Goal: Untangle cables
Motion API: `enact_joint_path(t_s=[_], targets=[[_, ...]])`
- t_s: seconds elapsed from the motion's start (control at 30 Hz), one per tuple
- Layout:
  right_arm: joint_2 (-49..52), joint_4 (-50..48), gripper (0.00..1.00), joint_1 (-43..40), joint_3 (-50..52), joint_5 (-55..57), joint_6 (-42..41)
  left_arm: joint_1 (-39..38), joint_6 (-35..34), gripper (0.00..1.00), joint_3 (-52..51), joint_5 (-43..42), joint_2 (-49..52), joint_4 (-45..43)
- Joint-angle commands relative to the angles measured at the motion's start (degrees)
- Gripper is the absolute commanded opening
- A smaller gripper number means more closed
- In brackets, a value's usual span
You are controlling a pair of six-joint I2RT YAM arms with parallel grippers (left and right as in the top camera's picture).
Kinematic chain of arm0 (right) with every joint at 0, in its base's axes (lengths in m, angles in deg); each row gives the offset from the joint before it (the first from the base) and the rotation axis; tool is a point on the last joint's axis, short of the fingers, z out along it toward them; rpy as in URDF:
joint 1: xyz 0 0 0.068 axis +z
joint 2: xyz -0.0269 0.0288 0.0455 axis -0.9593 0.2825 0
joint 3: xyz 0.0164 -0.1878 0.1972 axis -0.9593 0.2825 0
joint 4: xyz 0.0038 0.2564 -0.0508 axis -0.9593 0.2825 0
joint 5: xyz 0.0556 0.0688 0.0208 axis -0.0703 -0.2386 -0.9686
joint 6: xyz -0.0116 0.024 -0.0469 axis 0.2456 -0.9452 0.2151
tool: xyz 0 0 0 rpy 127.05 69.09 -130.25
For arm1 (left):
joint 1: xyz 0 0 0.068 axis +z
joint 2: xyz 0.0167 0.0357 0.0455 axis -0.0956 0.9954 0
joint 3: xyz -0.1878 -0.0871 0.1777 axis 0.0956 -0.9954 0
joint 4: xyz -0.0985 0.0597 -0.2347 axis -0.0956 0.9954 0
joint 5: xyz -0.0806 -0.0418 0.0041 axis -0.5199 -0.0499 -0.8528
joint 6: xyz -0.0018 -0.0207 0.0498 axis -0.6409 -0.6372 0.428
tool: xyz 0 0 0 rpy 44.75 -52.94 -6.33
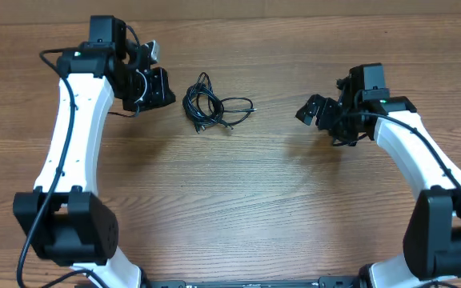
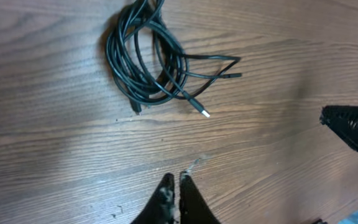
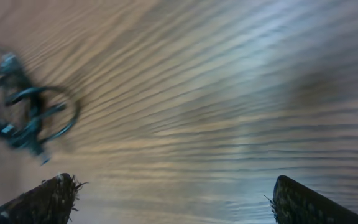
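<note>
The cables (image 1: 210, 105) are thin black cords bunched in a loose coil on the wooden table, with plug ends trailing to the right. They also show in the left wrist view (image 2: 151, 59) and, blurred, at the left of the right wrist view (image 3: 23, 106). My left gripper (image 1: 160, 88) hovers just left of the coil, its fingers (image 2: 174, 180) shut and empty. My right gripper (image 1: 312, 110) is well to the right of the coil, its fingers (image 3: 173, 193) wide open and empty.
The wooden table (image 1: 238, 192) spreads around the coil. The right gripper's tip shows at the right edge of the left wrist view (image 2: 353, 124). Thick black robot wires run along both white arms.
</note>
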Motion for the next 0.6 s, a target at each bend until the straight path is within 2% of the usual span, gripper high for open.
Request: enact_joint_path(t_s=[0.0,0.33,0.37,0.43,0.47,0.57], targets=[[2.6,-0.15,1.0,0.28,0.0,4.57,-5.01,-0.76,-0.9,0.04,1.38,-1.01,3.23,0.28],[6.12,-2.21,1.0,0.37,4.37,3.41,-5.35,-3.52,-2.34,0.04,1.38,-0.68,10.58,-1.46],[6.12,-2.4,1.0,0.39,4.74,3.15,-5.38,-3.85,-2.34,0.08,1.38,-0.44,11.45,-2.19],[6.12,-2.75,1.0,0.39,5.01,2.82,-5.38,-4.44,-3.26,0.32,1.38,0.42,13.18,-3.54],[6.12,-2.93,1.0,0.39,5.01,2.82,-5.35,-4.7,-4.02,0.39,1.38,0.76,14.21,-4.22],[6.12,-3.61,1.0,0.39,5.01,2.84,-5.38,-5.31,-5.18,0.42,1.38,0.85,16.7,-6.16]])
